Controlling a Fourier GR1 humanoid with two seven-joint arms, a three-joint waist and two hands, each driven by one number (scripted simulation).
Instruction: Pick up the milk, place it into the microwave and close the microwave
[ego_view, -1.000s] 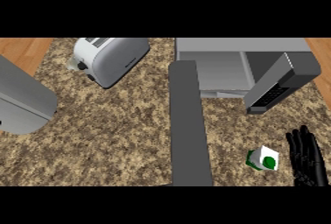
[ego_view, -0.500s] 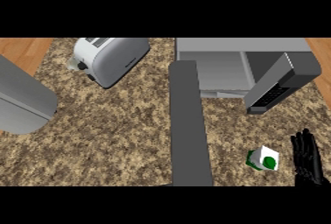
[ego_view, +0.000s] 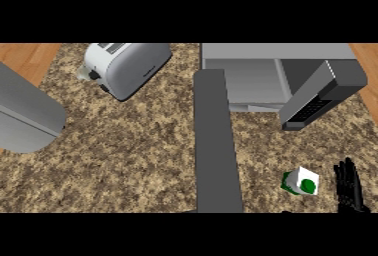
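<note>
Milk carton (ego_view: 300, 181) stands on the counter (ego_view: 133, 150), well below the microwave (ego_view: 280, 75), whose door (ego_view: 218, 150) hangs open. Right hand (ego_view: 348, 189) just right of the carton, fingers straight and spread, not touching it. Toaster (ego_view: 125, 65) left of the microwave.

Even, bright light on the counter (ego_view: 133, 150); shadows faint, perhaps absent; no glare.

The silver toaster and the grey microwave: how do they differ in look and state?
The silver toaster is rounded and lies askew at the counter's back left; the grey microwave is boxy and sits squarely at the back right. The microwave's door hangs open; the toaster has none. Both are grey-toned appliances.
</note>
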